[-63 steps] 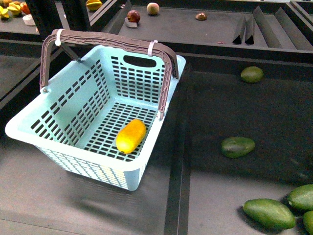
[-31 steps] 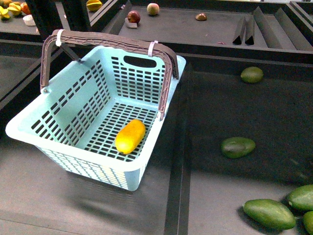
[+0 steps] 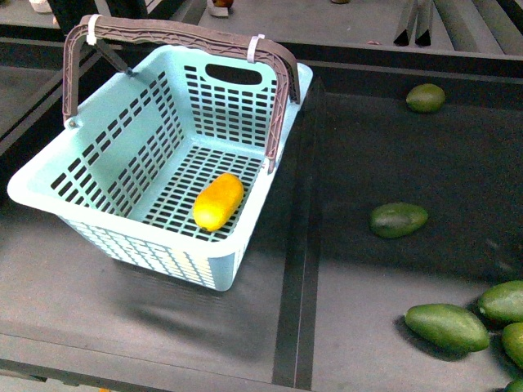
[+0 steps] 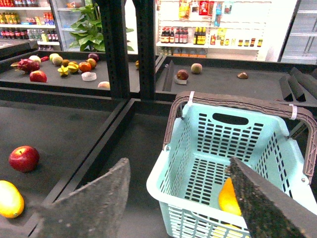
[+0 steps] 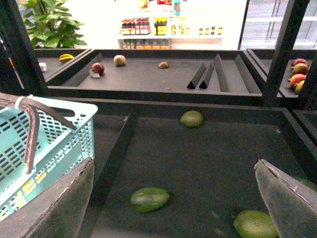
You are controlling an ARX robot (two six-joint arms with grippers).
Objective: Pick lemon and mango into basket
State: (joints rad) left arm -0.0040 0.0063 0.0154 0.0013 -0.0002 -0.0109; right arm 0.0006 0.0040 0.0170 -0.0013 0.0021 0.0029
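The light teal basket (image 3: 114, 155) stands in the left bin with its brown handle up. The yellow-orange mango (image 3: 218, 201) lies on its slotted floor near the front right corner. Neither arm shows in the front view. In the left wrist view my left gripper (image 4: 179, 163) is open in front of the basket (image 4: 233, 134), and one finger half hides the mango (image 4: 227, 197). My right gripper (image 5: 174, 163) is open over the right bin, holding nothing. I cannot tell which fruit is the lemon; a yellow oval fruit (image 4: 10, 198) lies in the bin left of the basket.
Green fruits lie in the right bin: one near the divider (image 3: 398, 219), one far back (image 3: 426, 98), several at the front right (image 3: 447, 327). A raised divider rail (image 3: 298, 269) separates the bins. A red apple (image 4: 24, 158) lies near the yellow fruit.
The front view has shifted, so the basket and green fruits sit higher in the picture. The mango lies in the same spot in the basket.
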